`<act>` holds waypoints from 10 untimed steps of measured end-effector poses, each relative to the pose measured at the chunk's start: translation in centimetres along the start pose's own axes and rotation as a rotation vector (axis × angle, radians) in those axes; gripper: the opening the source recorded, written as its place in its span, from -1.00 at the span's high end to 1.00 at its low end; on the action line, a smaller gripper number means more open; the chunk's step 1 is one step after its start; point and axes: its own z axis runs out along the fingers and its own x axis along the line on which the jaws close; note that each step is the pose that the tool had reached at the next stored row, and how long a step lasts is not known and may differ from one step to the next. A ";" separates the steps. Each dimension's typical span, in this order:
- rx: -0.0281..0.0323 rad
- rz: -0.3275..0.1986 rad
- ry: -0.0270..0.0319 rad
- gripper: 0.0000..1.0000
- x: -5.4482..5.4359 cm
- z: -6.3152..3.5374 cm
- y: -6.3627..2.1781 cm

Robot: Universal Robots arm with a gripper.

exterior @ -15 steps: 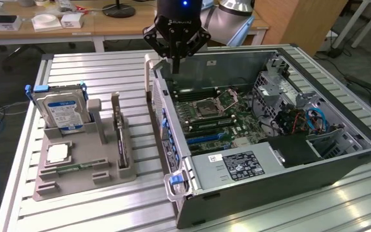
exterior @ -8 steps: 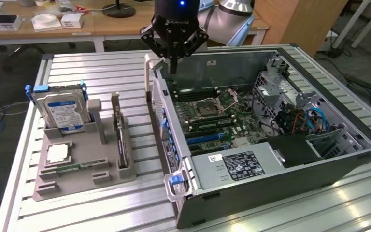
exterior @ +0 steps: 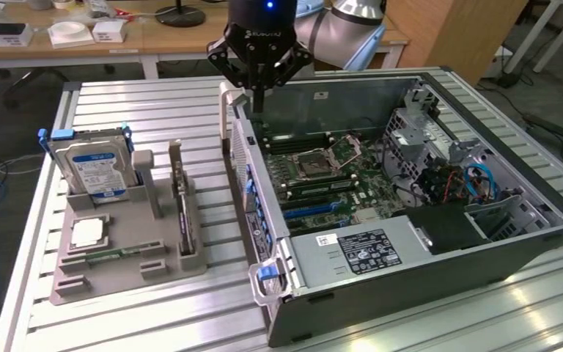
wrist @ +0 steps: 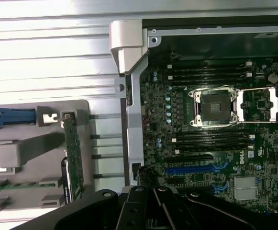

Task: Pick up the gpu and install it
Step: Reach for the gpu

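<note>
Exterior view: the black pincer [exterior: 259,101], shut on nothing, hangs above the open dark metal computer case [exterior: 409,293]. The thin green gpu card [exterior: 182,205] stands on edge in a grey holder [exterior: 115,264], well apart toward the exterior view's left, on a slatted aluminium table [exterior: 144,103] before wooden desks [exterior: 164,40]. Wrist view: the motherboard's silver-framed processor socket [wrist: 215,108] shows from above.

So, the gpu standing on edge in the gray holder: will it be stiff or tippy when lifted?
The gpu is a thin flat card, so it probably stays stiff and feels light. It stands on its narrow edge in a slot of the gray holder; freed, it would likely tip over. Its exposed circuit board looks fragile.
</note>
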 end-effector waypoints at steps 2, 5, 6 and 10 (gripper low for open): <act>0.0000 0.000 0.0004 0.80 0.2 0.01 -0.01; 0.0000 0.000 0.0011 0.80 0.4 0.01 -0.04; 0.0001 0.000 0.0013 0.80 0.5 0.01 -0.05; 0.0002 0.000 0.0021 0.80 0.8 0.02 -0.08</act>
